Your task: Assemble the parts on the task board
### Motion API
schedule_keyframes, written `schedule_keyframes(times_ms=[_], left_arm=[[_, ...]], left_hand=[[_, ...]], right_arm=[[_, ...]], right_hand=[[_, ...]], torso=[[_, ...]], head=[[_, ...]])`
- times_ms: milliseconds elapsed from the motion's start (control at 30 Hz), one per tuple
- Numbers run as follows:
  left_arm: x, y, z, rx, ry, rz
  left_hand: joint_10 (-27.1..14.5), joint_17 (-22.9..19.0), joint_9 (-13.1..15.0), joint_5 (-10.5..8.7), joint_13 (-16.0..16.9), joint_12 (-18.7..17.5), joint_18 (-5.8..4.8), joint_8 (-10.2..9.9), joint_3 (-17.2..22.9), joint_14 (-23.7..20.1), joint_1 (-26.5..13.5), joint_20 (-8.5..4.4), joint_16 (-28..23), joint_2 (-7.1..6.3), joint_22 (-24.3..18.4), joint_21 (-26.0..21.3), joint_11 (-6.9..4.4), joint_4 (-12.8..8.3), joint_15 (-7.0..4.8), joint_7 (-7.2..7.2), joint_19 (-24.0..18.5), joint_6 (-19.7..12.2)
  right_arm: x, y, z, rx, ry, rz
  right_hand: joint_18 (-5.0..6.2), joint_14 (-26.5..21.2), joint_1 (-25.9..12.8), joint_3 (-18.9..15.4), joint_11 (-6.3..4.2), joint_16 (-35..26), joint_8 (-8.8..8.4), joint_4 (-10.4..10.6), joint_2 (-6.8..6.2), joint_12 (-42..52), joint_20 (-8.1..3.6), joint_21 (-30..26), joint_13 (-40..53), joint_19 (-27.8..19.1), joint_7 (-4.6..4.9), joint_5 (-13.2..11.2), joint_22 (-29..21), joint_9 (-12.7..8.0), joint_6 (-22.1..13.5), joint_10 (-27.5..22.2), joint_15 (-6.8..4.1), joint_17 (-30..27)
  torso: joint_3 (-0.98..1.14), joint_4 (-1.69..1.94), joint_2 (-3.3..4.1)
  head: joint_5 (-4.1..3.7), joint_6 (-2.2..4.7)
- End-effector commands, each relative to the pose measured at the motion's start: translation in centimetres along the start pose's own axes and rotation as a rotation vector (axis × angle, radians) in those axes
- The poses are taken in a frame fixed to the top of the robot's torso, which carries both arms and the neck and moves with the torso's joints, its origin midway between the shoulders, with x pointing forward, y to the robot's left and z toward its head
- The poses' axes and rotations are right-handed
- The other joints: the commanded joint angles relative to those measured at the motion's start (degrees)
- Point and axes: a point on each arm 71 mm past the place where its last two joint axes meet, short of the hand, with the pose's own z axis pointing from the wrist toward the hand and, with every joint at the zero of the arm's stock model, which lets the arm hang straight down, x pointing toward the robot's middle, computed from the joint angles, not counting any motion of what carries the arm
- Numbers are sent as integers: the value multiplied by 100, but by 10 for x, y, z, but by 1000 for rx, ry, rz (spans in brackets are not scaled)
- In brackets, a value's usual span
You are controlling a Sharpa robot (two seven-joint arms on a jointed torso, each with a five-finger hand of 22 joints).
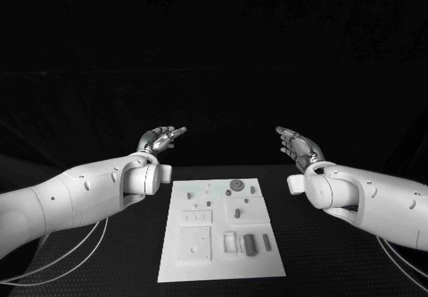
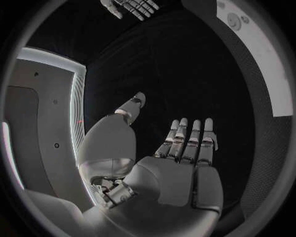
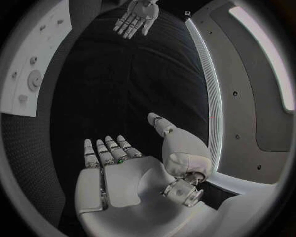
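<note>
The white task board lies flat in the middle of the table, with small grey parts on it: a round disc near its far edge and cylinders lying flat near its front right. My left hand is raised above the table beyond the board's far left corner, fingers spread, holding nothing. My right hand is raised beyond the far right corner, also spread and empty. The left wrist view shows my left hand flat and open, with the board to one side. The right wrist view shows my right hand open and the board.
The black table surrounds the board on all sides. Thin white cables hang under my left arm near the front left. Each wrist view catches the other hand far across the table.
</note>
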Motion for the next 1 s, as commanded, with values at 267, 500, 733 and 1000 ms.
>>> schedule_keyframes(times_ms=[267,500,733,1000], left_arm=[[-6,-9,20,-82,92,27],[-14,-7,13,-78,174,45],[-17,-6,2,-54,269,110],[-19,-9,-14,-28,337,183]], left_hand=[[291,267,118,24,55,174,-21,152,-113,507,9,-123,281,215,75,111,121,-147,40,116,379,233],[1223,395,197,26,220,630,338,433,-143,1839,127,-358,858,539,-8,423,390,-560,44,502,1536,1122],[2480,435,61,60,366,994,502,488,263,3103,448,-634,1144,838,-266,546,163,-990,-418,399,2793,2302],[3226,838,42,63,531,1129,587,451,355,4119,929,-988,1572,862,-173,872,-129,-1007,-896,214,3820,2855]], right_arm=[[-8,5,14,118,245,-58],[-20,13,27,-58,245,-594],[-12,15,28,-152,286,-864],[2,17,28,-230,343,-1036]], right_hand=[[-57,440,584,300,151,640,626,-623,-53,265,116,444,172,115,566,22,1454,563,502,997,212,663],[526,2135,1668,601,270,1916,1581,-1001,-320,720,41,1433,388,1503,693,-4,4537,1322,1747,2936,383,1745],[1102,3706,2369,617,65,2267,1804,-1135,-480,1038,35,1494,578,2953,578,2,4166,1406,2956,4396,3,1842],[1374,5171,2703,435,-470,2670,1615,-1131,-610,1314,-139,1877,1098,4380,450,3,4150,1481,3496,5772,-596,2361]], torso=[[1,-2,2],[-12,-9,62],[17,2,119],[88,32,290]], head=[[0,0],[-40,-266],[-31,-305],[-65,-367]])
